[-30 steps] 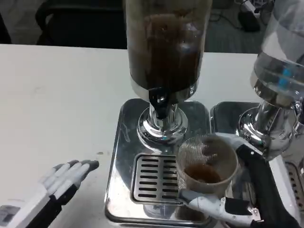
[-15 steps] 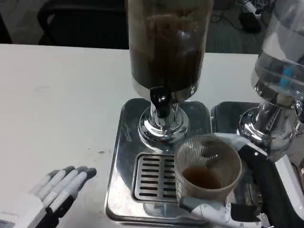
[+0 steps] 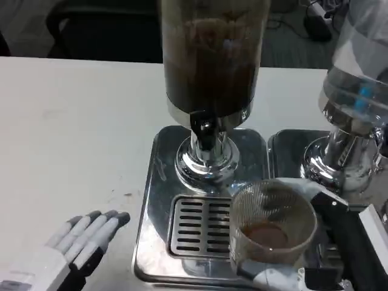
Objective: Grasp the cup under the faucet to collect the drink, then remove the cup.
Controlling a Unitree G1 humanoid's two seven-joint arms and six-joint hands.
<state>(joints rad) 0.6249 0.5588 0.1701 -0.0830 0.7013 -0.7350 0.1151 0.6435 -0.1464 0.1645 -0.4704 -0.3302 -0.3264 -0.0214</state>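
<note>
Holding the cup (image 3: 273, 227) from the side, the right robot hand (image 3: 291, 276) had its fingers wrapped around it. The cup had some brown drink in the bottom and sat over the tray (image 3: 151, 200), off to the right of the faucet (image 3: 204, 130). So the filling looked done and the carrying away was left. The left robot hand (image 3: 79, 239) was held open just above the worktop (image 3: 73, 133).

The head view looks steeply down, close over the white table (image 3: 73, 121) (facing its far edge).
</note>
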